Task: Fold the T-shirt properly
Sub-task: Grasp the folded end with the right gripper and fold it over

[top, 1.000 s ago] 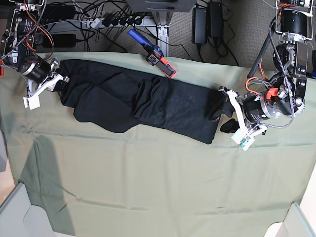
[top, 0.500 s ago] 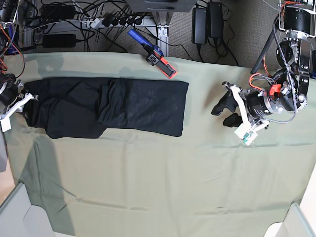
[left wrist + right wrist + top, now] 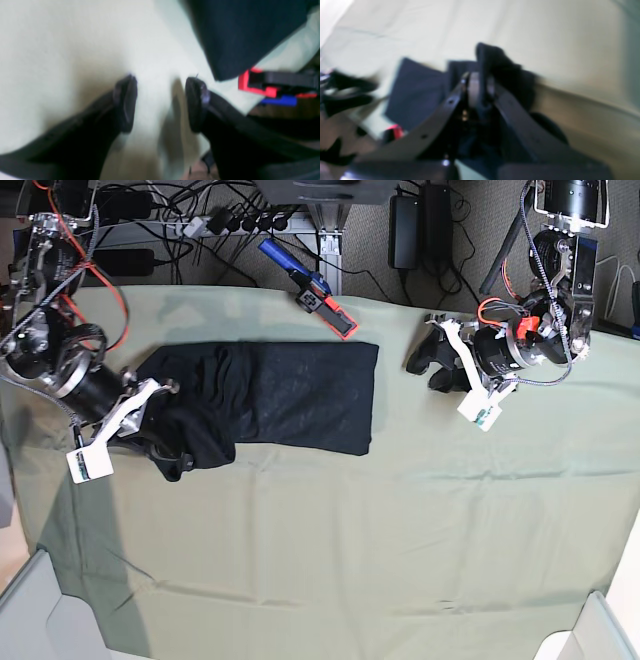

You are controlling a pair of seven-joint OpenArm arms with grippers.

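T-shirt fabric is clamped in the right gripper at the garment's bunched end, the rest lying flat across the pale green cloth. Well apart, the left gripper hangs released, jaws spread over bare cloth. Its wrist camera catches a shirt corner beside a red-and-blue tool; the right wrist view, blurred, seems to show fabric pinched

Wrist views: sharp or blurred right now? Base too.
Left wrist view: soft throughout, left gripper and T-shirt edge smeared. Right wrist view: blurrier still, right gripper pinching black fabric, outlines streaked. Base view: sharp, evenly lit, faint shadows on the green cloth.
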